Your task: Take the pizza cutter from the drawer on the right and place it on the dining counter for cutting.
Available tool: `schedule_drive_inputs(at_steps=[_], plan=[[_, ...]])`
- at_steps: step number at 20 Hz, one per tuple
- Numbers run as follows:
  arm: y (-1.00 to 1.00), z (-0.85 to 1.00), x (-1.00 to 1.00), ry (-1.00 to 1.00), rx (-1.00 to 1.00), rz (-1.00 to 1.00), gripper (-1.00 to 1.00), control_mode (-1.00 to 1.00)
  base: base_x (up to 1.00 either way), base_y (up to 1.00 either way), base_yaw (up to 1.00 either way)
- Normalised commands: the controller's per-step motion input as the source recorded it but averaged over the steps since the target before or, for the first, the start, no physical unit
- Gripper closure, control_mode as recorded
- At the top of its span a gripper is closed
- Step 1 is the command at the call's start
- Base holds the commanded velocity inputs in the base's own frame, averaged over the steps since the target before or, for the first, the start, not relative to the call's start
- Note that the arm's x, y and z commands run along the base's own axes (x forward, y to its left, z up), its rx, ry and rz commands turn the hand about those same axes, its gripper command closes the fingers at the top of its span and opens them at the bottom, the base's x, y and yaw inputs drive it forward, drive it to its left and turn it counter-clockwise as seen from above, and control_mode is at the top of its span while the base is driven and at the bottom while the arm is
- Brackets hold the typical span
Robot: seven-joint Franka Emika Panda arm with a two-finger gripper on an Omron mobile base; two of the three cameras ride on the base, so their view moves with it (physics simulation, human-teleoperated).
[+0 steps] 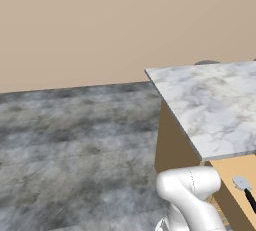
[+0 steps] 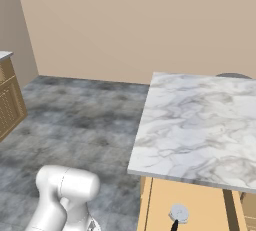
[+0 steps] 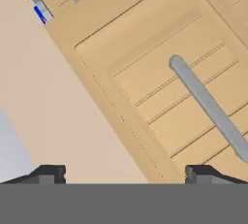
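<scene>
The pizza cutter [image 1: 242, 183] lies in the open drawer [image 1: 227, 169] under the near edge of the dining counter [image 1: 215, 105]. Its silvery wheel points toward the counter and its black handle runs off the frame's lower right. From the right base view the pizza cutter [image 2: 178, 213] rests on the wooden bottom of the drawer [image 2: 200, 200], below the dining counter [image 2: 200, 125]. In the hand view my gripper [image 3: 125, 174] is open, with nothing between its fingertips [image 3: 48, 173]. It faces a light-wood panelled front with a long grey bar handle [image 3: 208, 106].
Grey stone floor [image 1: 75, 145] spreads left of the counter, with a beige wall behind. A light-wood cabinet [image 2: 9, 100] stands at the far left. A dark round seat [image 2: 234, 75] peeks over the counter's far edge. My white arm [image 1: 192, 195] bends low beside the drawer.
</scene>
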Motion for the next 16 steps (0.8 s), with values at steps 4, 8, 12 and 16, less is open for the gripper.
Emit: schedule_drive_inputs(at_steps=[4, 8, 12, 16], plan=[[0.01, 1.00, -0.24, 0.00, 0.00, 0.00, -1.00, -1.00, 0.00, 0.00, 0.00], [0.13, 0.99, -0.04, 0.03, 0.00, 0.00, -1.00, -1.00, 0.00, 0.00, 0.00], [0.30, 0.89, 0.00, 0.06, 0.00, 0.00, -1.00, -1.00, 0.00, 0.00, 0.00], [0.45, 0.65, 0.36, 0.08, -0.02, 0.00, -1.00, -1.00, 0.00, 0.00, 0.00]])
